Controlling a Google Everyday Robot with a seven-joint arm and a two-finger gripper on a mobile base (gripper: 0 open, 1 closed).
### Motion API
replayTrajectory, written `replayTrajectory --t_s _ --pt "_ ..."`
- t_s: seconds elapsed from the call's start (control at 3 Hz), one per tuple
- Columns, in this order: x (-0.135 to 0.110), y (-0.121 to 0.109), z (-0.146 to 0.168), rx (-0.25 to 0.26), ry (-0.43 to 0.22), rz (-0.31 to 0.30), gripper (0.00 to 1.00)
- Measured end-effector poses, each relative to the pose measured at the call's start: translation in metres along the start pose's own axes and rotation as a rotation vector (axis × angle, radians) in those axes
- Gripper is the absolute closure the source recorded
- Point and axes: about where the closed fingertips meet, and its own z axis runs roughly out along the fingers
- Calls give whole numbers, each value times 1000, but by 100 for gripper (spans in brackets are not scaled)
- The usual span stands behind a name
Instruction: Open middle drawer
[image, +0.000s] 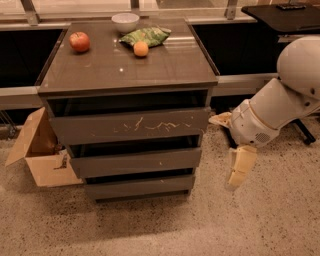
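My gripper (226, 150) hangs spread wide, holding nothing, off the cabinet's (125, 65) right side. Middle drawer (135, 162) is left of my fingers (242, 167), shut, not touching. No handle, so probably hooking its top edge.

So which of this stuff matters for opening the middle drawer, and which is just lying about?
Job: middle drawer; gripper, right of the cabinet, jaws open.
Lying about: apple, orange, green snack bag, white bowl, cardboard box.

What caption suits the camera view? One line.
Gripper hangs right of the cabinet, level with the middle drawer, not touching it.
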Motion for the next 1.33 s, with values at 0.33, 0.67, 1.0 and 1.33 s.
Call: replayTrajectory --t_s 0.33,0.67,1.0,1.33 --pt "16 -7 63 -70 5 -76 0" --pt "34 -18 122 -118 -18 -113 0" --pt "54 -30 183 -163 -50 -112 0" --pt "62 -45 202 -151 -53 -134 0"
